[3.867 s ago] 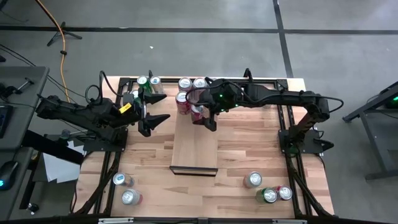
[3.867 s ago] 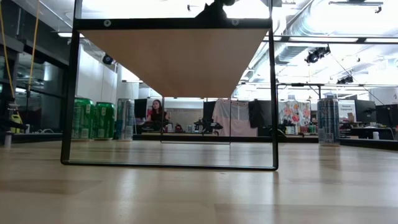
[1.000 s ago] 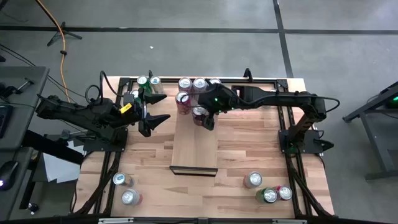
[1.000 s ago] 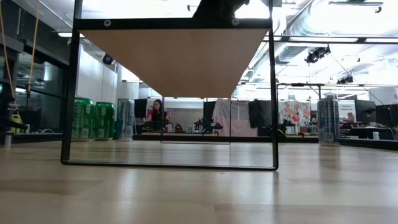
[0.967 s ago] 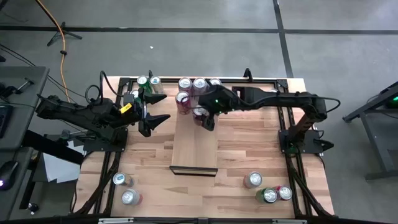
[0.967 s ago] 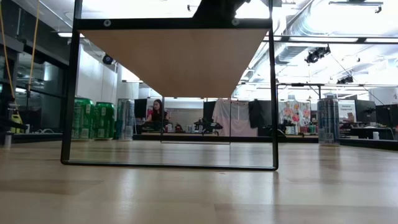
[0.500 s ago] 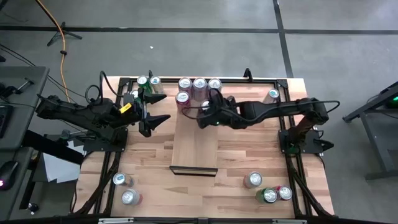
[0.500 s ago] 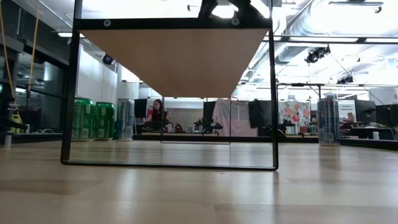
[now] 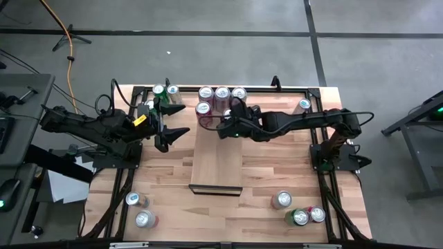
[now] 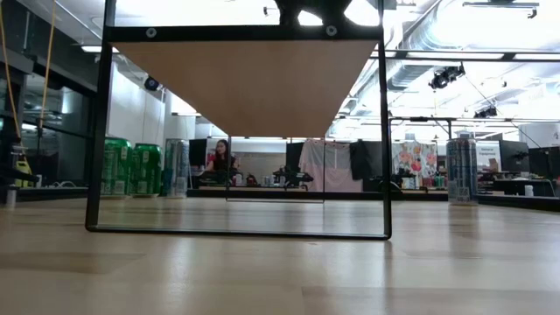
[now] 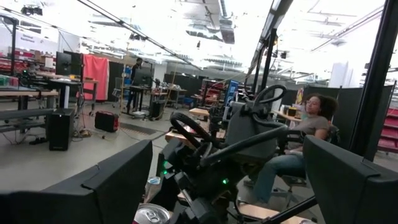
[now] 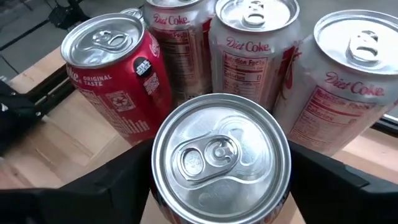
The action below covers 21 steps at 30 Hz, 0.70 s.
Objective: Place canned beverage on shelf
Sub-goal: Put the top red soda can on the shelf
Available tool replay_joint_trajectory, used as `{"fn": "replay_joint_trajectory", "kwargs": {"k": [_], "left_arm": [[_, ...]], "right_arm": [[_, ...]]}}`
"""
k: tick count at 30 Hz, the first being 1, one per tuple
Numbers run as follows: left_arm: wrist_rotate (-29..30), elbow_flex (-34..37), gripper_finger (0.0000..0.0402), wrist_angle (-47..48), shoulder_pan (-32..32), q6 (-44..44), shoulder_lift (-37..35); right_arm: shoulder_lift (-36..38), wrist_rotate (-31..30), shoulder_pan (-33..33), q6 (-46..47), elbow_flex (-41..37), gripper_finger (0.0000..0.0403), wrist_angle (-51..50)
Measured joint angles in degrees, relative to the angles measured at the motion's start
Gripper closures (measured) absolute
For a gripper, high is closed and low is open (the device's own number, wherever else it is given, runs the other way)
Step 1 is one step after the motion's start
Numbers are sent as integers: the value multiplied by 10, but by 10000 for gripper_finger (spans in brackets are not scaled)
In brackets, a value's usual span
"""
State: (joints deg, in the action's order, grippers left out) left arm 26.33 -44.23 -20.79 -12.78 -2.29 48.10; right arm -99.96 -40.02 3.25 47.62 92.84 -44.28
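The shelf (image 9: 216, 162) is a pale board raised on a dark frame at mid-table; the low view shows its underside (image 10: 249, 83). At its far end, my right gripper (image 9: 223, 123) is shut on a silver-topped can (image 12: 221, 155). A red Coke can (image 12: 115, 68) and three Diet Coke cans (image 12: 249, 56) stand upright just beyond it. The high view shows that group of cans (image 9: 221, 93) at the shelf's far end. My left gripper (image 9: 176, 120) hangs open over the table's left part, holding nothing. My right gripper pinches the can's round wall (image 12: 163, 186) just below the top rim, one finger on each opposite side. The fingers (image 12: 106, 186) slant down at it from the table's right. The can stands upright with its top up. Its bottom is hidden by the can itself and the gripper.
Two green cans (image 9: 166, 90) stand at the far left and a single can (image 9: 302, 104) at the far right. More cans are at the near left (image 9: 138, 209) and near right (image 9: 299, 211). People (image 10: 219, 157) sit in the room beyond.
My right arm has swung toward the near edge and its wrist has rolled. The gripper, which stood over the can from the far right, now comes at it from the right. The swing has uncovered a can at the far right. The left arm has kept still.
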Motion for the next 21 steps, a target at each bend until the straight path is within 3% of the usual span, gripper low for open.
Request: {"fn": "replay_joint_trajectory", "kwargs": {"k": [5, 10, 21], "left_arm": [[0, 0, 54, 0, 0, 0, 0], [0, 0, 54, 0, 0, 0, 0], [0, 0, 54, 0, 0, 0, 0]], "right_arm": [[-3, 21, 0, -16, -3, 36, 1], [-2, 23, 0, -40, -3, 26, 6], [40, 96, -9, -278, -3, 23, 10]]}}
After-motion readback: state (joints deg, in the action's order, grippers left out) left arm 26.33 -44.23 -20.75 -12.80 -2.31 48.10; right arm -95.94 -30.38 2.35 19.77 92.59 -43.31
